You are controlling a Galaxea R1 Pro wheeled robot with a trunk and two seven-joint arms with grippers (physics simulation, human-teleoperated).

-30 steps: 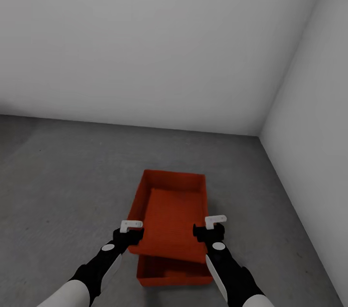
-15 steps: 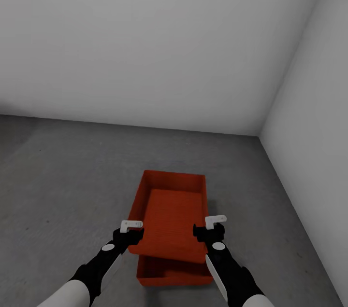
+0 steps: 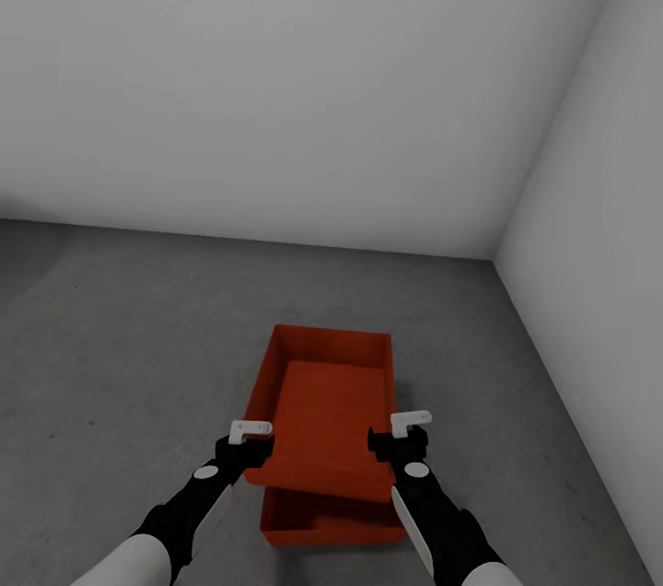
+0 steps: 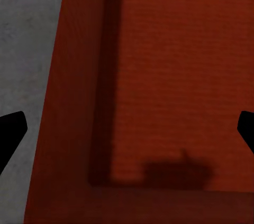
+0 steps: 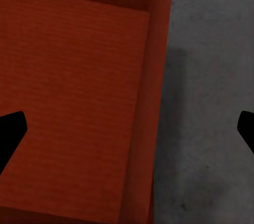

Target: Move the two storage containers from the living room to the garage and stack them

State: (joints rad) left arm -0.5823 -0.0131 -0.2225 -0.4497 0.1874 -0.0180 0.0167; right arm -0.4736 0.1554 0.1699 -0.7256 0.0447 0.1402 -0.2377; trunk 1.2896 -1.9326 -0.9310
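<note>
Nothing has moved: the top container [image 3: 324, 425] still sits crooked on the bottom one [image 3: 331, 520], below my spread jaws, so stacking looks done.

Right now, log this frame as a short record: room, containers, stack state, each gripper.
room: grey concrete floor, white walls, a corner at right
upper container: orange-red, lying in the lower one, shifted toward the far end, near end higher
lower container: on the floor, near end uncovered
left gripper: open, straddling the upper container's left wall, not gripping
right gripper: open, straddling the right wall, not gripping
stack state: stacked but offset
</note>
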